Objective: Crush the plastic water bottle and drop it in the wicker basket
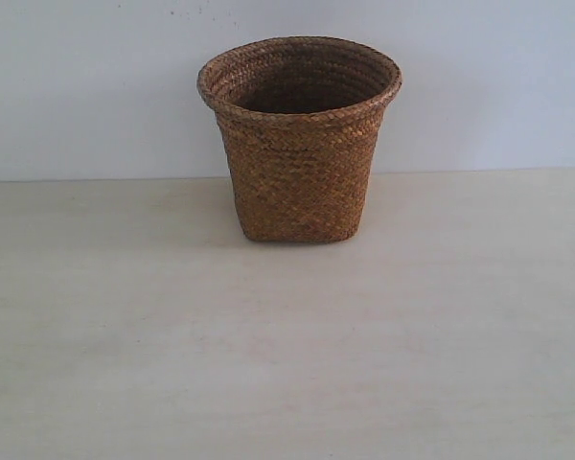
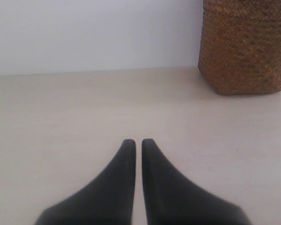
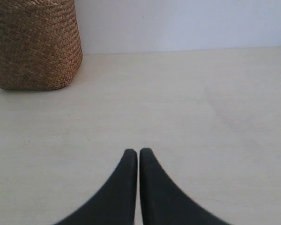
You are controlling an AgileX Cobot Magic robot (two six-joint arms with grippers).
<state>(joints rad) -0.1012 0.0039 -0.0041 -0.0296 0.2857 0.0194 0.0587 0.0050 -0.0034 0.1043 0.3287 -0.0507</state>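
The brown wicker basket [image 1: 299, 144] stands upright at the back middle of the pale table, its flared rim open upward. Its woven wall also shows in the left wrist view [image 2: 246, 47] and in the right wrist view [image 3: 35, 44]. The plastic water bottle is out of view in every frame. My left gripper [image 2: 138, 141] is shut with nothing between its dark fingers, high over the table and well short of the basket. My right gripper [image 3: 138, 151] is likewise shut and empty, on the basket's other side. Neither gripper appears in the exterior view.
A pale wooden table [image 1: 287, 364] spreads in front of and beside the basket. A plain white wall [image 1: 86, 86] rises directly behind the table's back edge.
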